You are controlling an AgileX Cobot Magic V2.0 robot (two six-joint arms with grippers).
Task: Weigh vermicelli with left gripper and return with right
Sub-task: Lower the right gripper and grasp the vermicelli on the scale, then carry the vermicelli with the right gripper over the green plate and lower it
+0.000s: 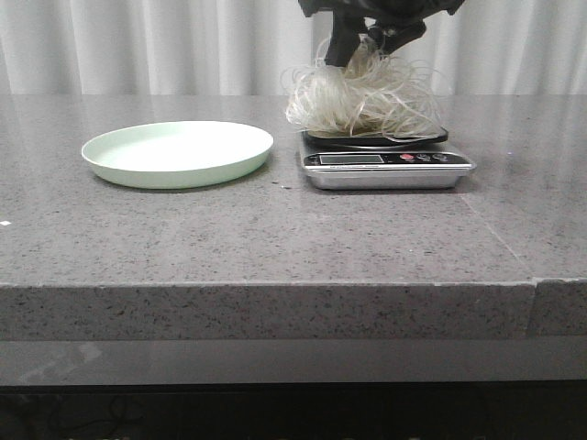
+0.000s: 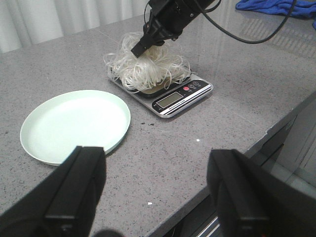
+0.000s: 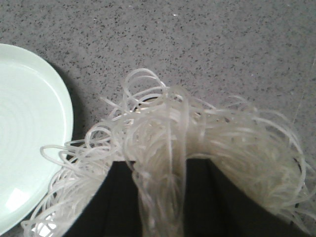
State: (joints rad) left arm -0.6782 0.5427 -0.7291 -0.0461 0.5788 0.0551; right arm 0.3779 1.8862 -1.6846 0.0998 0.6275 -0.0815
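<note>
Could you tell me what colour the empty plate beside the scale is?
Pale mint green plate; clearest in the front view.

speckled matt stone table (image 1: 275,238), glossy plate (image 1: 177,153), translucent vermicelli (image 1: 367,96)

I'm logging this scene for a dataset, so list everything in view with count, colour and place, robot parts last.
vermicelli: one tangle, translucent white, piled on the scale's platform, some strands between the right gripper's fingers
scale: one, silver body with dark platform and small display, on the table to the right of the plate
plate: one, pale green, empty, on the table left of the scale
table: one, grey speckled stone, beneath everything
cloth: one, blue, at the table's far edge in the left wrist view
curtain: white, behind the table
right gripper: one, black, down in the vermicelli above the scale
left gripper: one, black, open, held back from the plate
</note>
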